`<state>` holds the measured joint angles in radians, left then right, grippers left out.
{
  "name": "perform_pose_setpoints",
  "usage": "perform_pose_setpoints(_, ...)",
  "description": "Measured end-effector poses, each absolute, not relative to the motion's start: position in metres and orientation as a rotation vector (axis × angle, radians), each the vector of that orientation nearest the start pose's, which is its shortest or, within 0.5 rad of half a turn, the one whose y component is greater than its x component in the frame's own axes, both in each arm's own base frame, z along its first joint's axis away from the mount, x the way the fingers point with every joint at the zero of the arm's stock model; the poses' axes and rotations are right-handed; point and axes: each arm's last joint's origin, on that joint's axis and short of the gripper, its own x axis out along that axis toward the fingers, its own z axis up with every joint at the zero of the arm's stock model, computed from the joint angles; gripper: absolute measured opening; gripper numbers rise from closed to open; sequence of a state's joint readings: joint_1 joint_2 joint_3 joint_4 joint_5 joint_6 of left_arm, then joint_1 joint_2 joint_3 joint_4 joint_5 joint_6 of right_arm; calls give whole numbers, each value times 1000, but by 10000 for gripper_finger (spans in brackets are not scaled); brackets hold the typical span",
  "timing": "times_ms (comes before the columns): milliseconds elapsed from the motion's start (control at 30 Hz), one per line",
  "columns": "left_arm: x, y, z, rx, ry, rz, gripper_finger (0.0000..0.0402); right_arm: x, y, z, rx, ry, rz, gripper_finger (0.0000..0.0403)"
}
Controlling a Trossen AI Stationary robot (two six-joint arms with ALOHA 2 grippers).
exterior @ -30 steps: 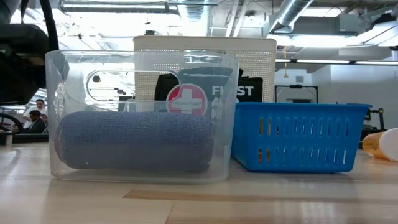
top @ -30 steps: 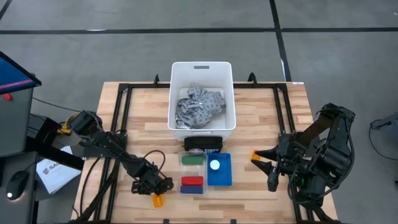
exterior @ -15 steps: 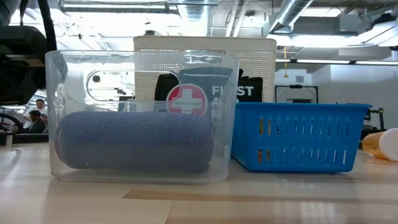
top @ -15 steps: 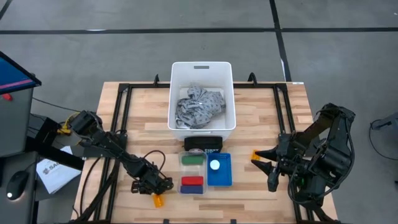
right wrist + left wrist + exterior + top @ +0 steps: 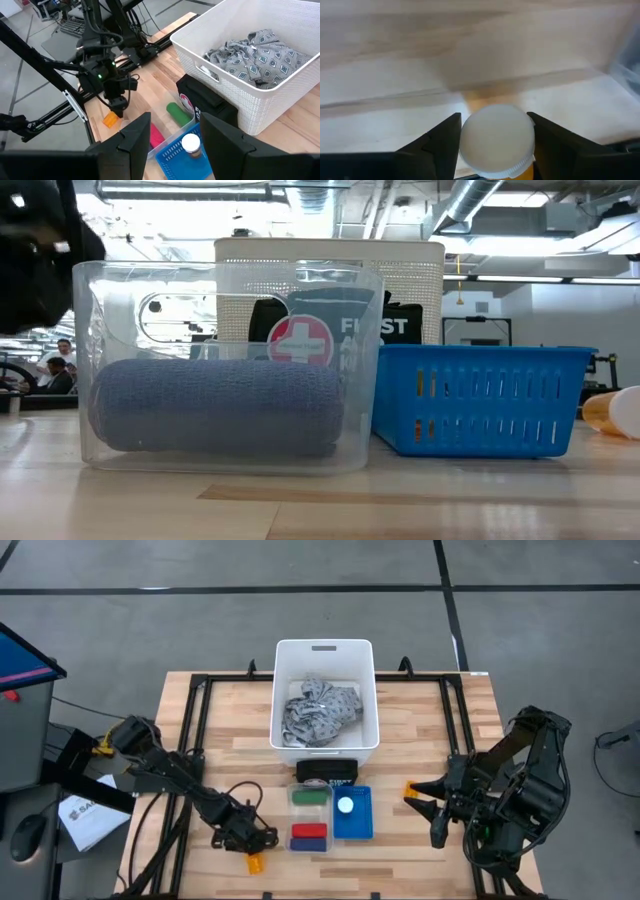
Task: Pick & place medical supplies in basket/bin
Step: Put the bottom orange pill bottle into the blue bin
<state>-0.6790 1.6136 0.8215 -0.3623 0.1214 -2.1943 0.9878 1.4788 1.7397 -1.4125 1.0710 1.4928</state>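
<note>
An orange pill bottle with a white cap [image 5: 254, 862] sits near the table's near edge, left of the small containers. My left gripper [image 5: 246, 839] stands over it, with the cap [image 5: 497, 140] between its fingers. My right gripper [image 5: 426, 810] is open and empty at the right, beside a second orange bottle [image 5: 410, 788] lying on the table. The white tub [image 5: 286, 745] at the far middle holds the grey patterned cloth [image 5: 320, 712]. A green cylinder [image 5: 310, 797] and red [image 5: 309, 831] and blue [image 5: 309, 843] cylinders lie in clear containers. An orange bottle with a white cap [image 5: 345, 806] stands in a blue basket [image 5: 356, 828]. My left gripper has the orange bottle's white cap [image 5: 470, 145] pinched between its two fingers [image 5: 445, 137], one on each side of the cap's rim. The fingers come from above, along the bottle's length. I cannot tell whether the bottle is clear of the table.
A black first-aid pouch [image 5: 326, 773] lies between the tub and the small containers. The low view shows the clear container with a blue-grey roll [image 5: 215, 405] and the blue basket [image 5: 480, 400] close in front. A black frame [image 5: 195, 710] runs along the table's edges.
My left gripper has shifted a little upward, and its dark shape rises and blurs in the low view. In the high view the orange bottle shows at the same place.
</note>
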Motion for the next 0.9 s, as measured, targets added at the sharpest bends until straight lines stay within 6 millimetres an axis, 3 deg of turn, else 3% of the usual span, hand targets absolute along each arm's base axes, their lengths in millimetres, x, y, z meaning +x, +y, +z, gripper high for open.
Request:
perform_pose_setpoints(200,214,-180,180,-1447,1142,552,201,159,195,413,465,373,-442,166)
perform_pose_setpoints(500,224,-171,246,-1217,619,71,207,159,195,413,477,370,-444,166)
perform_pose_setpoints(700,254,-165,248,-1013,422,-39,208,159,195,413,482,372,-446,166)
perform_pose_setpoints(900,301,-165,238,-794,442,-82,208,159,196,412,494,405,-434,166)
